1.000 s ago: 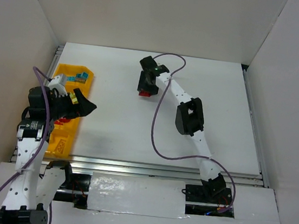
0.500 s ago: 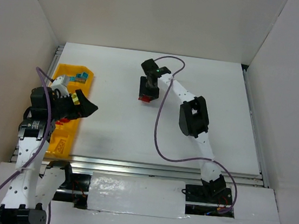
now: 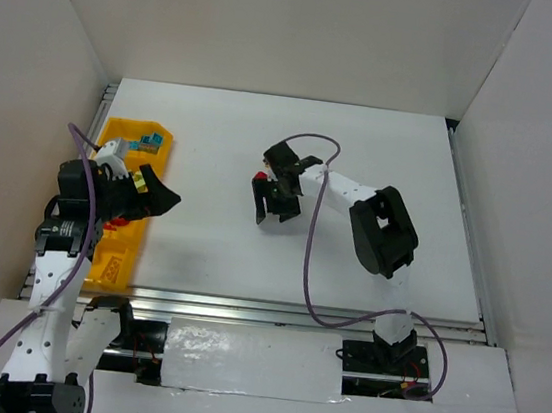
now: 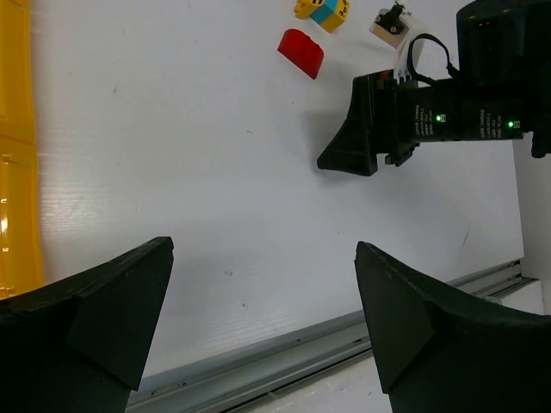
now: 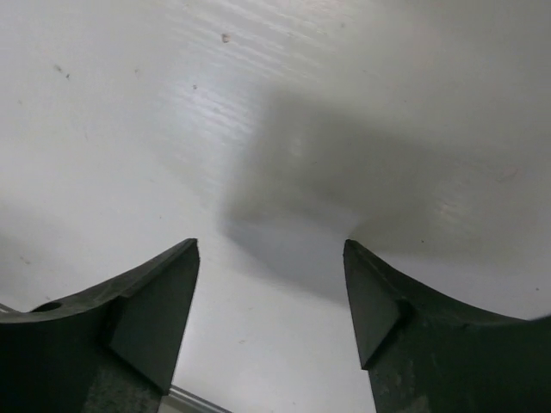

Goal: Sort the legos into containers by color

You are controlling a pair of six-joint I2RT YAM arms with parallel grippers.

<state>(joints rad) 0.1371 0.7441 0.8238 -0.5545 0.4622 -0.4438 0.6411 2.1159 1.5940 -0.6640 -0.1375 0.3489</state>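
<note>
The yellow-orange tray (image 3: 113, 138) lies along the table's left edge, with teal bricks (image 3: 147, 138) in its far compartment; its edge also shows in the left wrist view (image 4: 15, 129). A red brick (image 3: 260, 177) lies mid-table, also in the left wrist view (image 4: 301, 52), with a yellow-and-teal clump (image 4: 323, 10) just beyond it. My right gripper (image 3: 273, 212) is open and empty just near of the red brick; only bare table lies between its fingertips (image 5: 271, 292). My left gripper (image 3: 154, 200) is open and empty beside the tray (image 4: 263, 318).
The right arm's forearm and purple cable (image 3: 308, 261) stretch across the middle of the table. A metal rail (image 3: 293, 314) runs along the near edge. White walls stand on three sides. The left arm hides part of the tray's near compartments.
My right gripper has swung from over the red brick toward the near side, and its arm has folded to the right. The red brick stays on the table. The left arm has hardly moved.
</note>
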